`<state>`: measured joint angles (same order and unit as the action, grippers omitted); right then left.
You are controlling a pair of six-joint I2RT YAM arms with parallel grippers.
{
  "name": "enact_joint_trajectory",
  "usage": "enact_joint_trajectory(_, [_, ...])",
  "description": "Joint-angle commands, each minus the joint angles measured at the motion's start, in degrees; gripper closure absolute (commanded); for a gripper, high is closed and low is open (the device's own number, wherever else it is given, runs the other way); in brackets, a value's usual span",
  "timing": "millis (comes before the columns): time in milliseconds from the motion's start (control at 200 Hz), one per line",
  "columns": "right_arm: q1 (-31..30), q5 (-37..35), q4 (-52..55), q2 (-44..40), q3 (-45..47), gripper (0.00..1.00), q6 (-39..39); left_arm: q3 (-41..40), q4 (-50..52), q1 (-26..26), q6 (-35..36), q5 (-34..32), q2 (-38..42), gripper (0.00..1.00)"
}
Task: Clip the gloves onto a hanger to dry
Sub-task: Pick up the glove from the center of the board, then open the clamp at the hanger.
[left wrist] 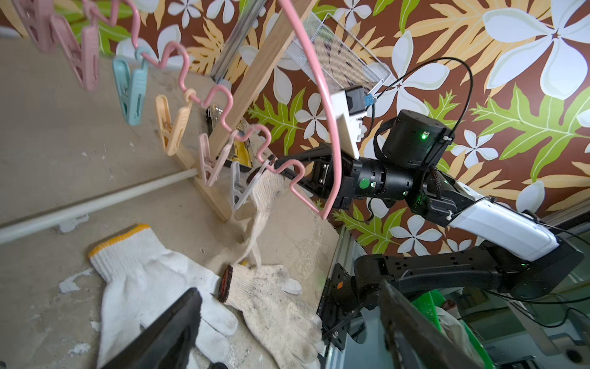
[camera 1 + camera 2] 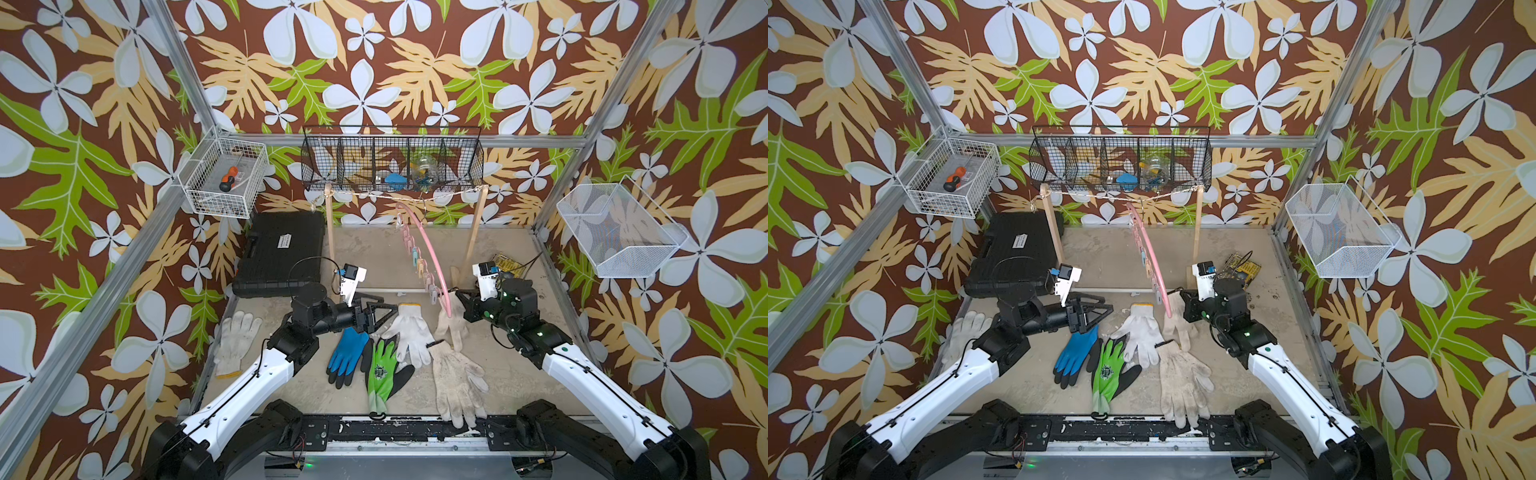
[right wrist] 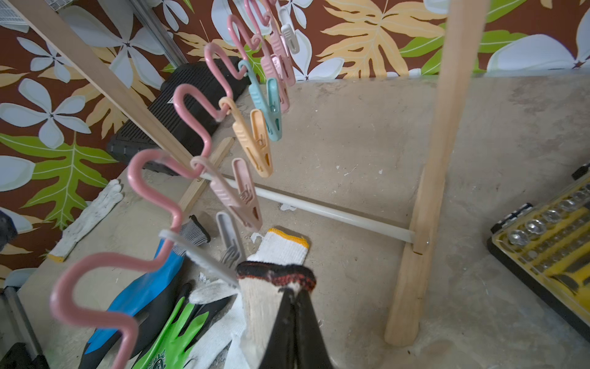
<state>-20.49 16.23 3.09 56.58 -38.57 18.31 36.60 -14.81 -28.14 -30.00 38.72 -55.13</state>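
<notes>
The one that matters is the beige knit glove with the red-and-black cuff. We see it lifted at roughly 3 o'clock from the middle of the tabletop, cuff up and fingers trailing down to the pile. The right gripper has its jaws squeezed tight on that cuff. Right next to it is the low end of the pink hanger, which hangs tilted from the string of the wooden rack at 12 o'clock, its pastel clips dangling under the wavy bar. The grey clip at the end of the row sits just beside the cuff, but we honestly can't tell if it's biting the fabric. The rest lie flat from the middle toward 6 o'clock: the white glove with a yellow cuff, the blue glove, the green glove and a grubby glove nearer 5 o'clock. The lone glove is well apart at 9 o'clock. The left gripper hovers near that yellow cuff, jaws spread wide with nothing in them. Further out we've got a black case at 10 o'clock and a yellow bit set at 2 o'clock.
</notes>
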Motion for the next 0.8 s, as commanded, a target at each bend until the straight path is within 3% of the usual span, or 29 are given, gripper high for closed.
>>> enact_joint_trajectory(0, [0.0, 1.1, 2.3, -0.3, 1.0, 1.0, 0.0, 0.1, -0.4, -0.6, 6.6, -3.5, 0.5, 0.12])
enact_joint_trajectory(335, [0.0, 4.1, -9.7, -6.2, 11.2, 1.0, 2.6, -2.9, -13.7, -9.5, 9.7, -10.4, -7.4, 0.19])
enact_joint_trajectory(570, [-0.1, 6.3, -19.2, -8.5, 17.8, 1.0, 5.2, -1.1, -22.8, -10.1, 8.3, -7.3, -17.0, 0.22])
enact_joint_trajectory(796, [0.0, 8.2, -24.1, -7.3, 20.5, 1.0, 6.6, 1.5, -29.2, -10.4, 5.1, -2.8, -25.2, 0.36])
